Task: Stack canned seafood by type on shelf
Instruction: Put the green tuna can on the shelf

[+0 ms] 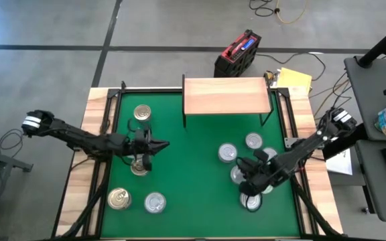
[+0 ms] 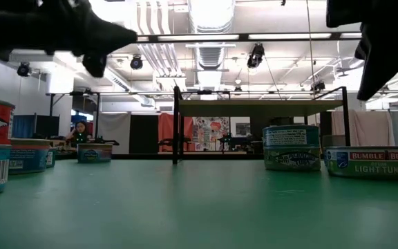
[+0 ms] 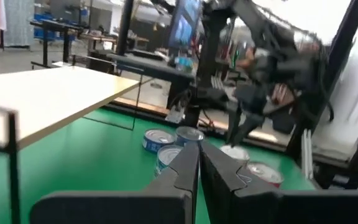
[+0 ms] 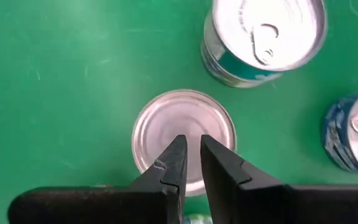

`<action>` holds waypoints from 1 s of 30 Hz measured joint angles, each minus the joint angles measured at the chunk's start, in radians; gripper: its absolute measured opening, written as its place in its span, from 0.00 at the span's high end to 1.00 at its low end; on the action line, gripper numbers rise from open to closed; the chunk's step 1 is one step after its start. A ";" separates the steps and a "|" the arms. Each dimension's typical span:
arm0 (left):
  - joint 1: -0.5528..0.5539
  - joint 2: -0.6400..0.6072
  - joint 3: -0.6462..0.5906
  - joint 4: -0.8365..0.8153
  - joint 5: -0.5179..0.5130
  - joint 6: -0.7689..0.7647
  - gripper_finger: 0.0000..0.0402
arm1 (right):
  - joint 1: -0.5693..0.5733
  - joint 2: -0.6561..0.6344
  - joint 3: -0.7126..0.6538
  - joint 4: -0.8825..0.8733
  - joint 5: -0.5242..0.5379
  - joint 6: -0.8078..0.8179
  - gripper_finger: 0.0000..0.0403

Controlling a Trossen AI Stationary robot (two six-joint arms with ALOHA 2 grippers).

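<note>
The light-wood shelf [image 1: 226, 96] stands on thin black legs at the far edge of the green mat, with nothing on its top. Canned seafood sits upright on the mat in two groups: gold-topped tins [image 1: 141, 112] [image 1: 119, 198] and a silver one [image 1: 155, 202] on the left, several silver-topped tins [image 1: 228, 152] on the right. My left gripper [image 1: 161, 144] is shut and held level above the mat, over a gold tin [image 1: 139, 167]. My right gripper [image 4: 192, 149] points down, shut, above a plain silver tin [image 4: 184, 134] without touching it.
A wooden border [image 1: 92, 167] frames the mat. Open mat lies between the two can groups and in front of the shelf. A blue-labelled tin [image 2: 292, 146] and a flat tuna tin [image 2: 372, 162] stand at the right. A red-and-black case [image 1: 236, 57] lies on the floor beyond.
</note>
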 joint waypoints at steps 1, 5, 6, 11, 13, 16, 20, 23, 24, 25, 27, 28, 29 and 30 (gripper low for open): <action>0.000 0.017 0.024 -0.025 -0.003 0.011 1.00 | -0.013 -0.011 0.000 -0.002 -0.026 -0.023 0.90; 0.000 0.073 0.090 -0.107 -0.079 0.032 1.00 | -0.046 -0.046 -0.021 0.005 -0.123 -0.168 0.89; 0.000 0.084 0.100 -0.115 -0.095 0.036 1.00 | -0.050 -0.055 -0.027 0.009 -0.126 -0.212 0.87; -0.001 0.113 0.111 -0.119 -0.113 0.040 1.00 | -0.091 -0.077 -0.071 0.028 -0.127 -0.275 0.72; -0.001 0.114 0.106 -0.117 -0.114 0.040 1.00 | -0.106 -0.076 -0.084 0.028 -0.116 -0.283 0.63; -0.001 0.107 0.092 -0.116 -0.116 0.040 1.00 | -0.117 -0.060 -0.097 0.052 -0.081 -0.289 0.50; -0.001 0.088 0.081 -0.114 -0.116 0.049 1.00 | -0.123 -0.026 -0.102 0.073 -0.073 -0.342 0.34; -0.001 0.078 0.080 -0.114 -0.116 0.077 1.00 | -0.132 -0.011 -0.115 0.081 -0.101 -0.356 0.26; -0.001 0.074 0.080 -0.114 -0.117 0.086 1.00 | -0.136 -0.009 -0.121 0.086 -0.114 -0.356 0.25; -0.001 0.071 0.080 -0.113 -0.117 0.093 1.00 | -0.142 -0.009 -0.130 0.089 -0.127 -0.354 0.24; -0.001 0.066 0.080 -0.112 -0.116 0.110 1.00 | -0.158 -0.010 -0.149 0.121 -0.159 -0.354 0.24; -0.001 0.065 0.080 -0.111 -0.117 0.119 1.00 | -0.166 -0.010 -0.158 0.143 -0.176 -0.357 0.24; -0.001 0.065 0.080 -0.111 -0.116 0.126 1.00 | -0.174 -0.010 -0.165 0.152 -0.188 -0.364 0.24; -0.001 0.065 0.080 -0.112 -0.117 0.132 1.00 | -0.182 -0.010 -0.172 0.164 -0.196 -0.372 0.25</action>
